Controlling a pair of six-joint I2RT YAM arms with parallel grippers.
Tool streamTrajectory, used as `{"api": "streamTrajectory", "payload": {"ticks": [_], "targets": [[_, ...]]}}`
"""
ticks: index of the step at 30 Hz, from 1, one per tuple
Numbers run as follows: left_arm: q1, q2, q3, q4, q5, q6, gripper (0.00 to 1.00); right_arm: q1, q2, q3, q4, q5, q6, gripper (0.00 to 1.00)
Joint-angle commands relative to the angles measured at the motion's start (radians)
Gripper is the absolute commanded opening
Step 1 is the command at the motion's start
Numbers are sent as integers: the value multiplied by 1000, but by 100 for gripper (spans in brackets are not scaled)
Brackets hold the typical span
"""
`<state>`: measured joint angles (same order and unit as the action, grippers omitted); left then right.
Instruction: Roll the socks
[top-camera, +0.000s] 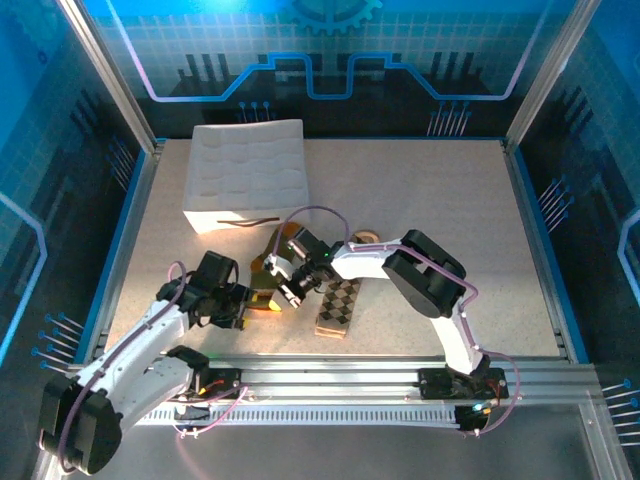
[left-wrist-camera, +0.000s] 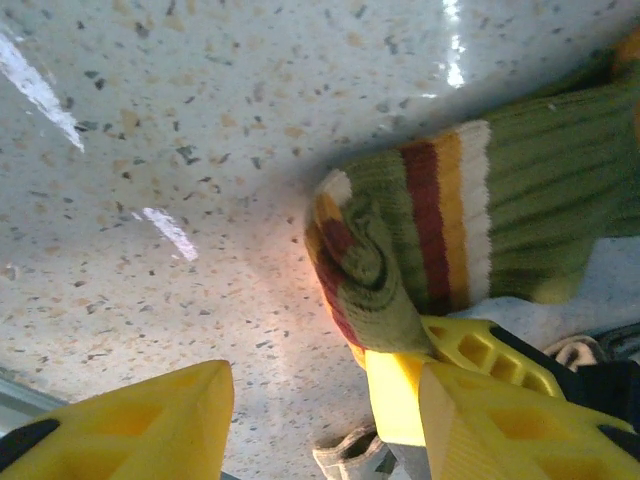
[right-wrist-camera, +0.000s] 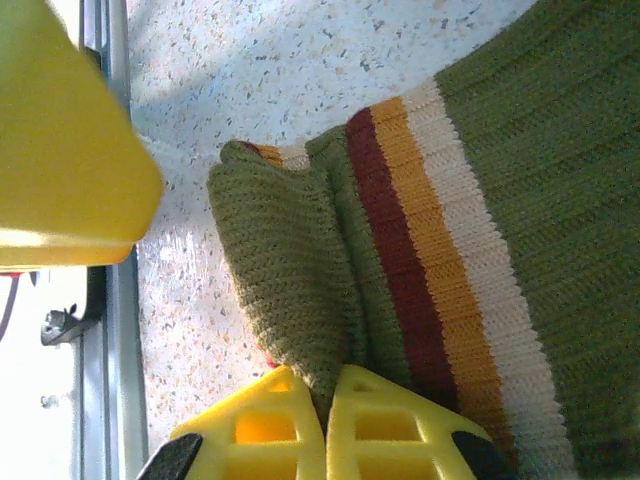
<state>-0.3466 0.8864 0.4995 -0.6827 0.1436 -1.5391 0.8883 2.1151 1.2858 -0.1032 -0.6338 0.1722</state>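
Observation:
The olive green sock (left-wrist-camera: 520, 200), with red, orange and white stripes, lies on the speckled table with its end curled into a small roll (left-wrist-camera: 365, 270). My right gripper (right-wrist-camera: 328, 420) is shut on the folded olive knit (right-wrist-camera: 290, 270) at that roll. My left gripper (left-wrist-camera: 320, 430) stands open just short of the roll, one of its yellow fingers (left-wrist-camera: 130, 430) well to the left of it. In the top view the two grippers meet over the olive sock (top-camera: 272, 250), the left gripper (top-camera: 255, 300) beside the right gripper (top-camera: 287, 283). The brown-beige argyle sock (top-camera: 338, 305) lies flat just right of them.
A white quilted tray (top-camera: 245, 170) stands at the back left. A small beige ring (top-camera: 365, 238) lies behind the right arm. The metal rail (top-camera: 350, 375) of the arm bases runs along the near edge, close to the grippers. Open table stretches to the right.

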Motion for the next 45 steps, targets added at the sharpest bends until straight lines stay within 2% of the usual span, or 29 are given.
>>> {"api": "streamTrajectory", "payload": {"ticks": [1,5,10,15,21,25,30,40,43,45], "targets": [[-27,-18,-38,30,-42,-1,45,-16,57,0,-105,48,73,0],[-49,-2,-89,108,-48,-30,40,-24,69,9,-107,33,117,0],[-48,64,-98,192,-78,-24,38,-31,83,17,-101,5,160,0],[-47,146,-75,225,-106,-5,45,-32,96,33,-121,-13,169,0],[-55,24,-53,164,-162,-32,46,-42,102,41,-136,-7,195,0],[-61,-47,-68,96,-140,-95,47,-51,105,43,-132,-8,228,0],[-64,-70,-116,143,-136,-132,48,-58,112,54,-136,-16,251,0],[-65,122,-126,298,-145,-100,44,-58,122,53,-124,-33,288,0],[-65,159,-112,268,-169,-92,41,-58,115,48,-120,-32,280,0],[-63,192,-101,196,-169,-103,34,-54,100,36,-108,-27,266,0]]}}
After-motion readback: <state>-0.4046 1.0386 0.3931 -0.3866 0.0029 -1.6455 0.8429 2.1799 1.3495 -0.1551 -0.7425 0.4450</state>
